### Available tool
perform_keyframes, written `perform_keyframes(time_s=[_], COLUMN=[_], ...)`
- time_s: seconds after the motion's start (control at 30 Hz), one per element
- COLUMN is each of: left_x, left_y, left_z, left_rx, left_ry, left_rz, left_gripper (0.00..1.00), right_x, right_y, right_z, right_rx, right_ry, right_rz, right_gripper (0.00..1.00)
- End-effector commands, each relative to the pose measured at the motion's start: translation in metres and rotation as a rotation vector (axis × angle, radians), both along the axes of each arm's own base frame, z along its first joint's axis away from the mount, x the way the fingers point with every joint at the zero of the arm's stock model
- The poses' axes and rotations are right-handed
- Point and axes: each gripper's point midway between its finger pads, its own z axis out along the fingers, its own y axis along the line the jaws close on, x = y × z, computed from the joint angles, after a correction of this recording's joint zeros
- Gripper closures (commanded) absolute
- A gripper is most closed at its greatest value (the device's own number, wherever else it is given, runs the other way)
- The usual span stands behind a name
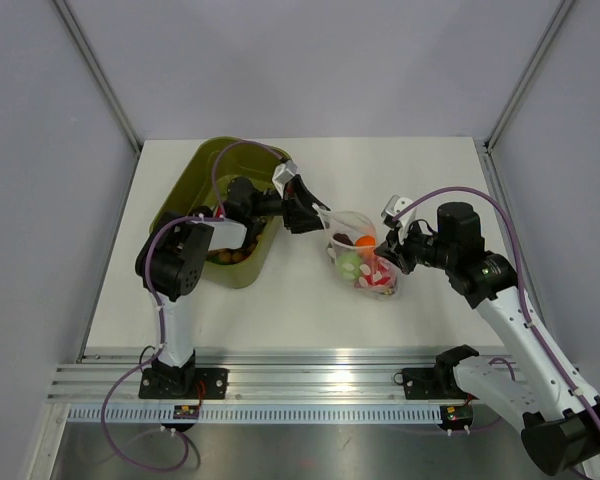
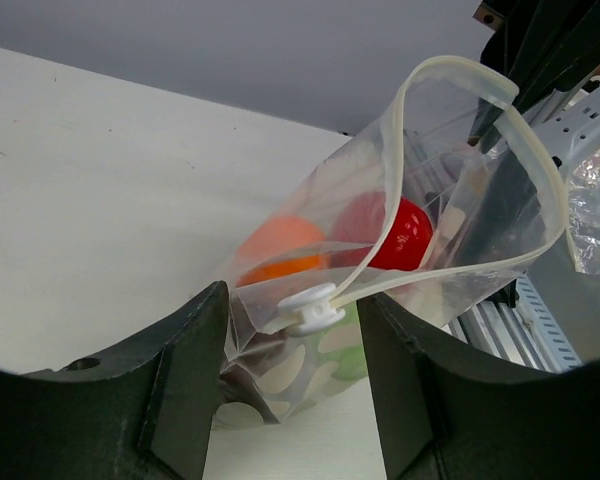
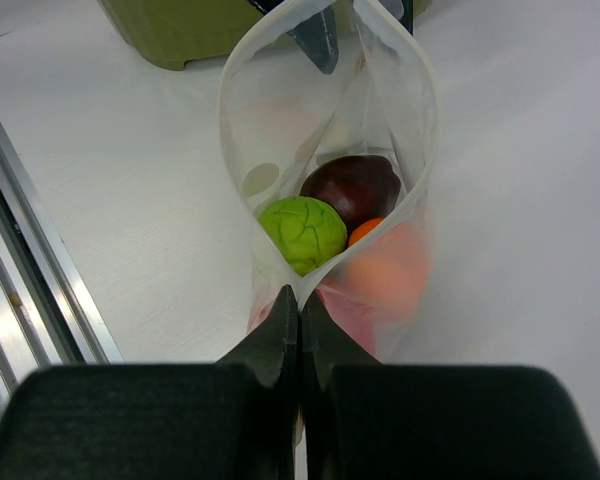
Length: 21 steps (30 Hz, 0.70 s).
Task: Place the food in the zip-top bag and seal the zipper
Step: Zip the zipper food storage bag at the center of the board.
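Note:
The zip-top bag (image 1: 362, 262) hangs above the table between my grippers with its mouth open. Inside it lie a green toy (image 3: 302, 232), a dark purple one (image 3: 352, 188), an orange one (image 2: 280, 250) and a red one (image 2: 400, 230). My right gripper (image 3: 300, 297) is shut on the near end of the bag's top edge, and it also shows in the top view (image 1: 388, 250). My left gripper (image 2: 292, 300) is open at the bag's other end. The zipper's white slider (image 2: 315, 305) sits between its fingers without touching them. The zipper strip (image 2: 460, 265) is unsealed.
The olive-green tub (image 1: 215, 165) stands behind and left of the bag, under my left arm, with a few small brown things (image 1: 230, 257) in its near end. The aluminium rail (image 1: 300, 385) runs along the table's front edge.

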Motion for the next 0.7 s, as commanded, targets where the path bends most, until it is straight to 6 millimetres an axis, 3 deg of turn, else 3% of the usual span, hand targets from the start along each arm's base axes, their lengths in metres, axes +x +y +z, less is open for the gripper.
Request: perform_keyframes(time_s=[0.0,0.23,0.33,0.37,0.67], left_x=[-0.015,-0.018,-0.021,-0.022,-0.031], left_y=[0.009,0.011,0.012,0.013,0.034], left_z=[0.064,0.06,0.063,0.064,0.085], left_rx=[-0.172,-0.168,-0.172,-0.173,-0.201], left_ry=[-0.399,-0.373,-0.376,-0.377,-0.367], left_rz=[-0.028,-0.022,-0.016,-0.015,0.068], left_gripper=[0.43,0.71,0.87,0.98,1.0], right_x=[0.009,0.012,0.014,0.015,0.025], right_y=[0.004,0.006,0.004,0.004,-0.011], right_z=[0.031,0.03,0.029,0.028,0.029], right_rx=[0.045,0.053,0.05,0.048,-0.005], right_ry=[-0.089,-0.085,-0.084,-0.081,-0.108], right_rz=[0.006,0.006,-0.002,-0.007,-0.086], right_gripper=[1.0,1.0,1.0,1.0,1.0])
